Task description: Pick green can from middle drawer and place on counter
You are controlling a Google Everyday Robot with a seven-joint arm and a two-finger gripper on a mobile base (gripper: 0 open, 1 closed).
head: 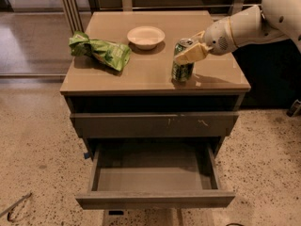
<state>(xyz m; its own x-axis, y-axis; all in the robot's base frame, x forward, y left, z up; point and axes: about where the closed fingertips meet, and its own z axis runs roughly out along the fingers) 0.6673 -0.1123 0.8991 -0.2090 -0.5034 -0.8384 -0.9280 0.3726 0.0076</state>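
The green can (181, 70) stands upright on the tan counter (141, 72), near its front right. My gripper (186, 52) comes in from the right on a white arm and is shut around the can's upper part, with one tan finger (192, 54) across its front. The can's base looks to be on or just above the counter top. The middle drawer (155, 199) is pulled open below, and its inside shows nothing in it.
A bright green snack bag (101, 51) lies on the counter's left side. A white bowl (146, 36) sits at the back middle. A closed drawer front with white scratches (155, 125) is above the open drawer. Speckled floor surrounds the cabinet.
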